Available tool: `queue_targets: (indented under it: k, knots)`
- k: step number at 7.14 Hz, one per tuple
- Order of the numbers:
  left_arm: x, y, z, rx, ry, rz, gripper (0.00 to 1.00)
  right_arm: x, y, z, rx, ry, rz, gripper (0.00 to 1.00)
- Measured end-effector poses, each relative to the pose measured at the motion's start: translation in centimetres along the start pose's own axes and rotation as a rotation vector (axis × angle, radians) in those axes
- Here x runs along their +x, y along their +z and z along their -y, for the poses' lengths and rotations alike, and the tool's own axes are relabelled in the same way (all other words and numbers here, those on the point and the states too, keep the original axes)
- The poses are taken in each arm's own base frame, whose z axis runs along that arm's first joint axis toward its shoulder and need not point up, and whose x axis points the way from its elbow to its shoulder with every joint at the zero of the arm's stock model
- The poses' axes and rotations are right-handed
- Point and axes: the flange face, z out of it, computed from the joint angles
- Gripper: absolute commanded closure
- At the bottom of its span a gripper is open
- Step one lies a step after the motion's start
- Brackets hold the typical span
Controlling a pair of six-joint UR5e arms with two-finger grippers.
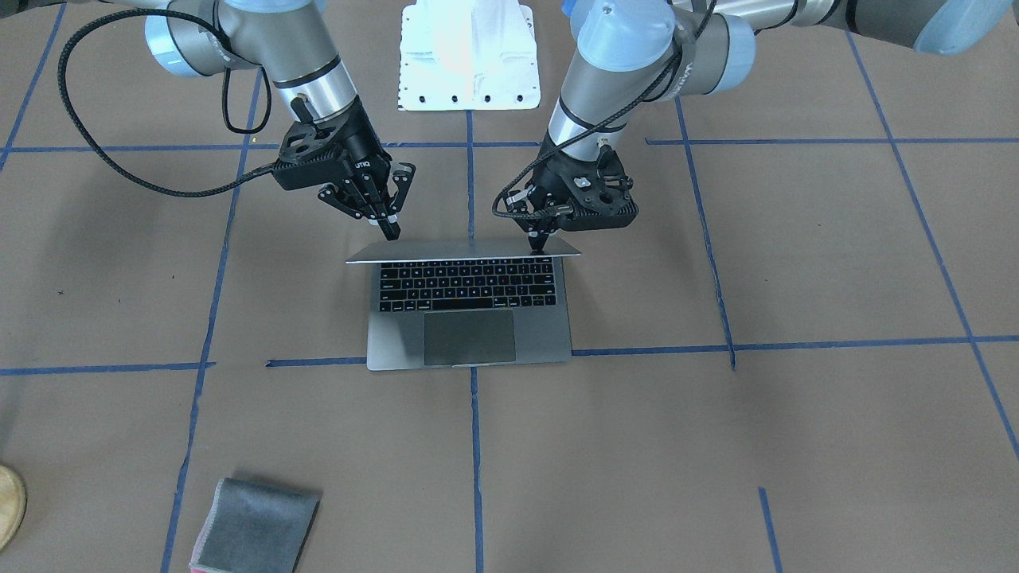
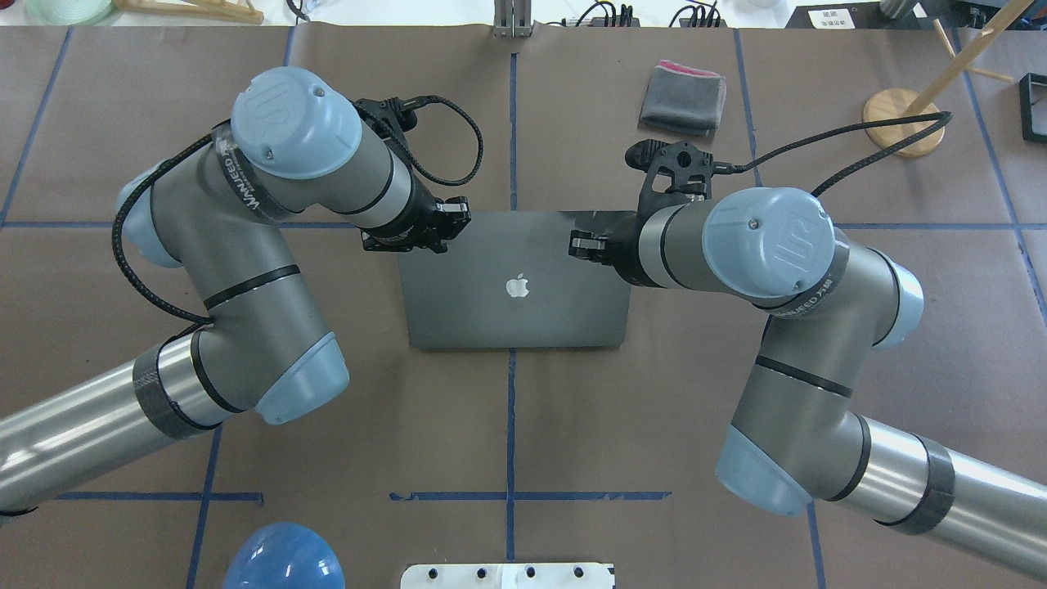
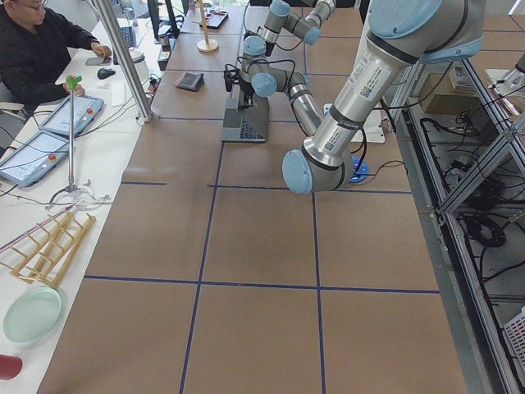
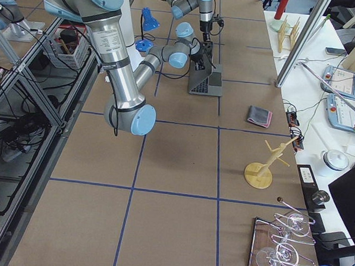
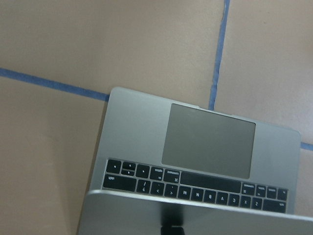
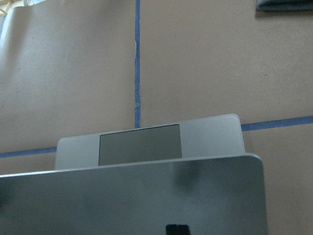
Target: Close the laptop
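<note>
Pressing fingers together, left gripper (image 1: 539, 241) is touching lid (image 1: 446, 252) top edge | right gripper (image 1: 389, 229) likewise pinched empty, poised by lid's back, contact unclear | Apple laptop (image 1: 470, 334) is sitting half-open at table (image 1: 796, 438) centre, lid leaning over keyboard (image 1: 467, 284).

Tabletop (image 1: 796, 446): brown and flat, crossed by blue tape lines (image 1: 836, 346) in a grid.
Laptop (image 1: 470, 318): centre of the front-facing frame, base lying flat, lid partly open.
Cloth (image 1: 255, 529): lower left of that frame, folded, grey with a pink edge.
Plate (image 1: 468, 60): white, top centre.
Stand (image 2: 904, 123): upper right of the overhead frame, round wooden base.
Dome (image 2: 284, 558): blue, bottom edge there, left of centre.
</note>
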Motion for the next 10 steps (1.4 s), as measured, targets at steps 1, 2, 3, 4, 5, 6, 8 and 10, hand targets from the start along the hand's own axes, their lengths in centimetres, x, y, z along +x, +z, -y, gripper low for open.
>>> queue_targets:
  k: [1,2,3,4,5,6,8,10]
  knots:
    - [0.2,1.0,0.7,0.003,0.002,0.001,1.00,-0.5,1.7,0.6,-0.001,0.003,-0.021,1.00]
    - [0.4,2.3,1.4,0.004,0.003,0.000,1.00,-0.8,3.4,1.3,-0.001,0.008,-0.045,1.00]
    - [0.6,3.7,2.1,0.007,0.002,0.000,1.00,-0.9,4.9,2.0,-0.002,0.013,-0.069,1.00]
    - [0.5,4.8,2.9,0.010,0.000,0.003,1.00,-0.8,5.8,2.8,-0.006,0.020,-0.085,1.00]
    - [0.3,5.9,3.6,0.011,0.000,0.010,1.00,-0.9,6.3,3.6,-0.012,0.026,-0.092,1.00]
    - [0.0,7.1,4.2,0.011,0.001,0.017,1.00,-0.9,6.3,4.6,-0.021,0.032,-0.090,1.00]
    - [-0.6,9.7,5.3,0.011,0.003,0.030,1.00,-0.6,5.6,6.4,-0.035,0.038,-0.080,1.00]
    - [-1.4,12.1,6.1,0.006,0.002,0.050,1.00,-0.3,4.2,8.0,-0.068,0.039,-0.052,1.00]
